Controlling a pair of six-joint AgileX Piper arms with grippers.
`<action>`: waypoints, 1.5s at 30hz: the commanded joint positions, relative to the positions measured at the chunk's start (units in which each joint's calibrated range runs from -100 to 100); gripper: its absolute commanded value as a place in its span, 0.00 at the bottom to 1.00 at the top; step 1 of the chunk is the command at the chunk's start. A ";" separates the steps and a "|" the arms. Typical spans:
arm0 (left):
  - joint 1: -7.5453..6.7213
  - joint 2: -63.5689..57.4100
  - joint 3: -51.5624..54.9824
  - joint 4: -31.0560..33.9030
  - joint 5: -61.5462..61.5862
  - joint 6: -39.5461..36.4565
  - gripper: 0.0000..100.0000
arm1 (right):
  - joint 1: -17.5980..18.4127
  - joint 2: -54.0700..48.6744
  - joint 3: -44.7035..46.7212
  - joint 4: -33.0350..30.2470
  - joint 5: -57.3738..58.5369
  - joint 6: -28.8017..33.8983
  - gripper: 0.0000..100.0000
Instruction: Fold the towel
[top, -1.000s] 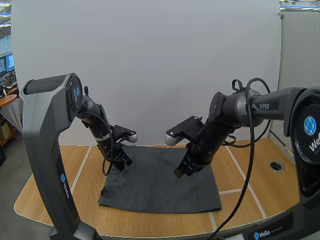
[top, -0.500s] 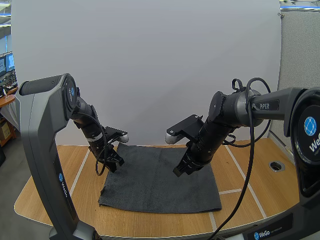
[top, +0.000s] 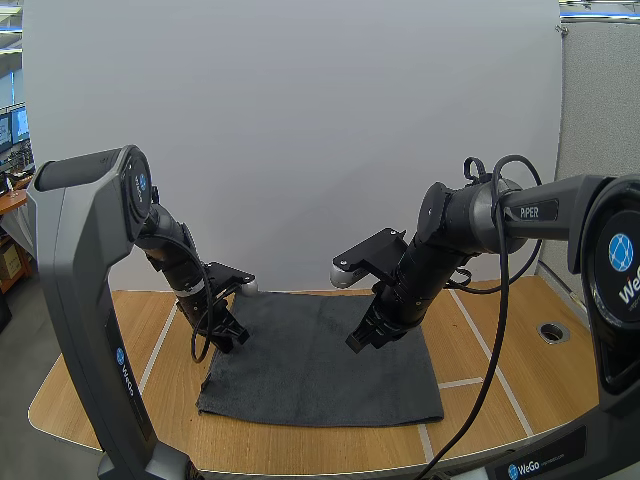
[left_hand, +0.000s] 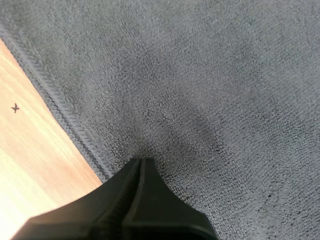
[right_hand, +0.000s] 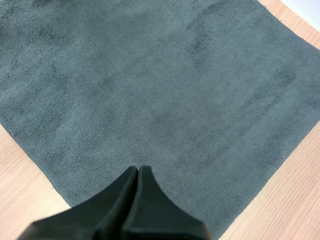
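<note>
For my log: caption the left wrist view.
Shut left pincer over the grey towel near its edge, wooden table beside.

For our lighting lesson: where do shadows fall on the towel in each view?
High view: soft, even light, no hard shadow on the towel. Left wrist view: a darker patch just ahead of the left gripper. Right wrist view: flat light throughout.

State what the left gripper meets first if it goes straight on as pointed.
The flat dark grey cloth towel, just inside its hemmed edge; the left gripper, shut to a wedge, may be touching it.
</note>
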 joint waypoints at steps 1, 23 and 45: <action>0.02 1.30 3.90 3.44 2.43 0.21 0.00 | -0.22 -0.73 -0.33 0.14 -1.27 0.07 0.00; 3.52 -4.58 7.94 5.57 3.31 0.10 0.00 | -0.22 -0.73 -0.33 -0.27 -6.97 2.70 0.00; 3.52 -32.15 -0.50 -1.75 10.93 -0.65 0.00 | -13.92 0.22 -12.12 9.28 -7.11 5.05 0.00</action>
